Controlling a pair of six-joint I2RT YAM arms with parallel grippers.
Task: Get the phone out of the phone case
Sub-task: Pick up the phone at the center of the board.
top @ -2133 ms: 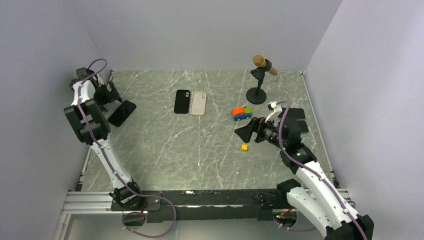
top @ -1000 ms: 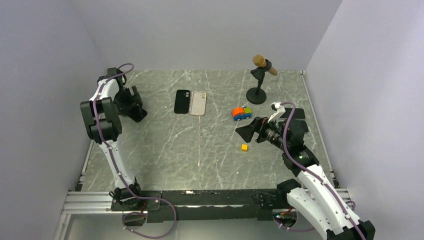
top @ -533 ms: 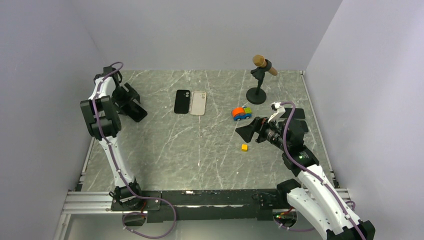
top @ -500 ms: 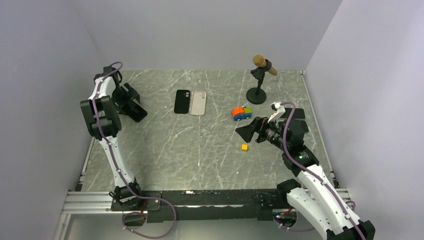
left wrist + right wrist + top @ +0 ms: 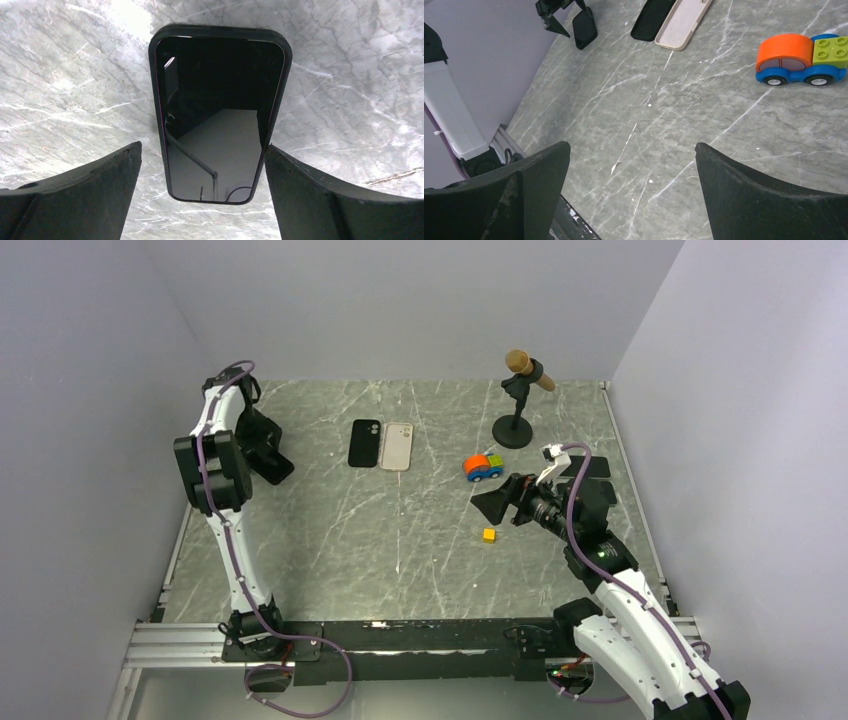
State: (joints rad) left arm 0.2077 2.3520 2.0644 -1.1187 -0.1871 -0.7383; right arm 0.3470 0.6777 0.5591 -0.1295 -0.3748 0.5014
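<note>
Phone (image 5: 215,115) in black phone case (image 5: 220,31), flat on worktop (image 5: 350,75), screen up, far left.
Left fingers (image 5: 75,200) wide open, one each side, holding nothing.
Right fingers (image 5: 499,200) open, empty, well apart.
Phone likely hard, slippery, glass breakable.
Case rim probably bendy: peel at corner.
Top view: arm hides part of phone.

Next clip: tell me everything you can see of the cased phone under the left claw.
The phone lies flat, screen up, on the grey marbled table. Its dark glass is unlit and glossy, reflecting pale surroundings and a cable overhead. A black, matte phone case with rounded corners wraps its edges, and the phone sits fully inside it. The open left claw hangs over it, one finger on either side, neither visibly touching it.
</note>
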